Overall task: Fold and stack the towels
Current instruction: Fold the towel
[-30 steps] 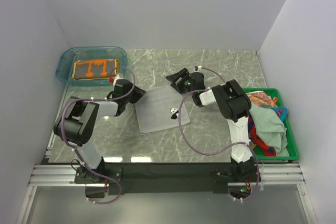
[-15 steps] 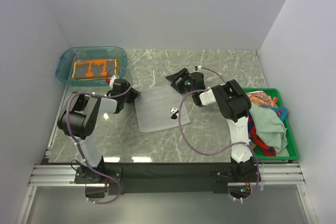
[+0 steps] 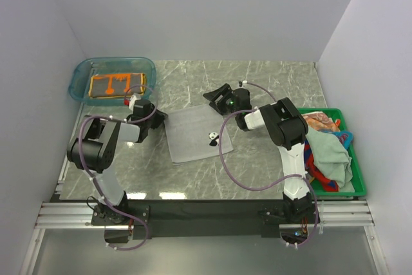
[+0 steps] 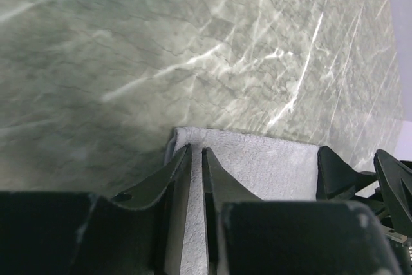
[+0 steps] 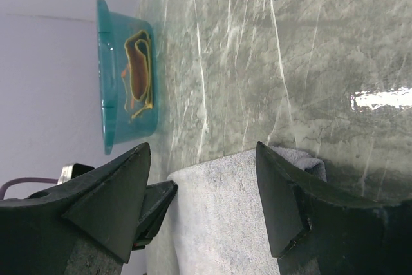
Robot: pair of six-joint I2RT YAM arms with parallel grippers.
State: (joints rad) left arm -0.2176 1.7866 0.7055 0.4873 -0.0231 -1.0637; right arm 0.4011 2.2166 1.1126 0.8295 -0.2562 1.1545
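A pale grey-white towel (image 3: 193,134) lies flat mid-table, with a small black-and-white mark near its right edge. My left gripper (image 3: 162,118) sits at its far left corner. In the left wrist view the jaws (image 4: 197,152) are nearly together with the towel (image 4: 270,165) beneath them. My right gripper (image 3: 212,98) is at the far right corner. It is open (image 5: 203,149), its fingers straddling the towel's edge (image 5: 219,217). An orange-brown towel (image 3: 116,85) lies folded in the teal tub (image 3: 77,75).
The teal tub (image 5: 109,94) stands at the back left, close behind my left arm. A green crate (image 3: 357,172) at the right edge holds a pale green towel (image 3: 331,159) and a red patterned one (image 3: 315,120). Walls close in on three sides.
My left wrist has drawn a little to the left, and its jaws have narrowed at the towel's corner. The right arm and the towel have stayed put.
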